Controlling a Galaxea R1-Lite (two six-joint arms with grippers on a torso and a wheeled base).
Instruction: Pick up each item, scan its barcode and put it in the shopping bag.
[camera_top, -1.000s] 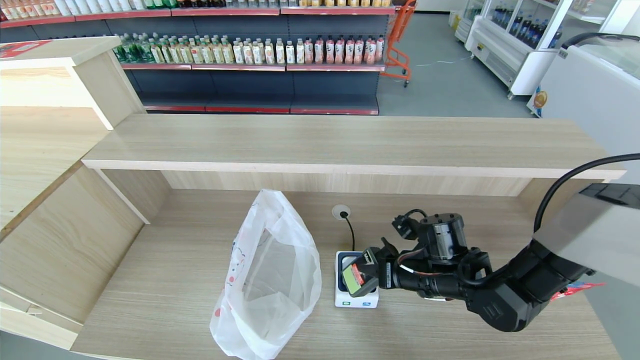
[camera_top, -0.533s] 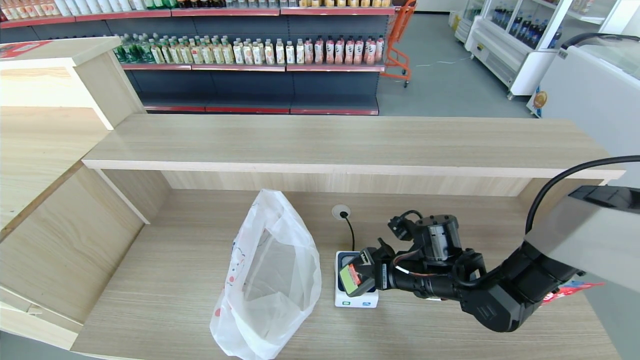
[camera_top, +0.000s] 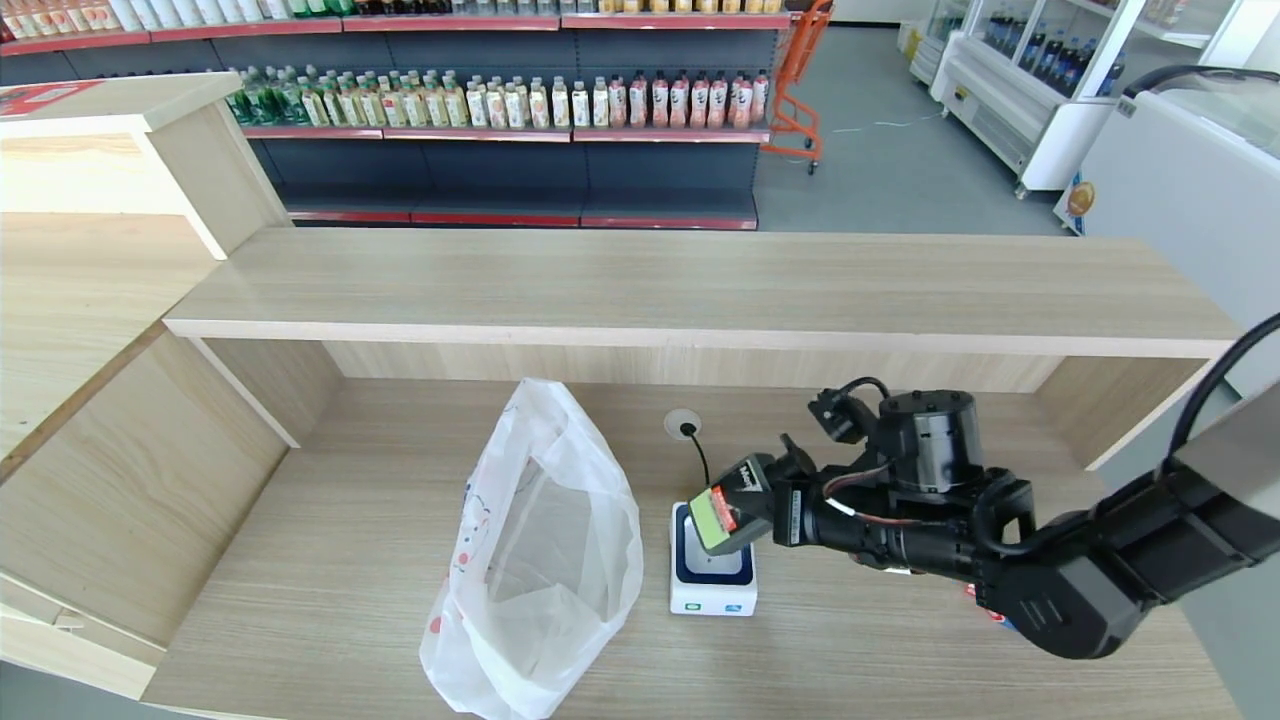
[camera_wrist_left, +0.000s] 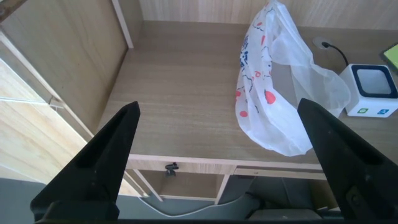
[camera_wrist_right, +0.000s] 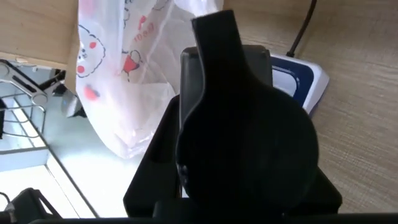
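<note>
Over the scanner (camera_top: 712, 578) on the worktop (camera_top: 330, 560), the green packet (camera_top: 711, 522) sits tilted, clamped between the right gripper's (camera_top: 727, 510) closed fingers (camera_top: 746, 479).

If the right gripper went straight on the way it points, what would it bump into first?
Probably the scanner: the right gripper, holding a green packet above it, points down at a slant, though depth is unclear.
</note>
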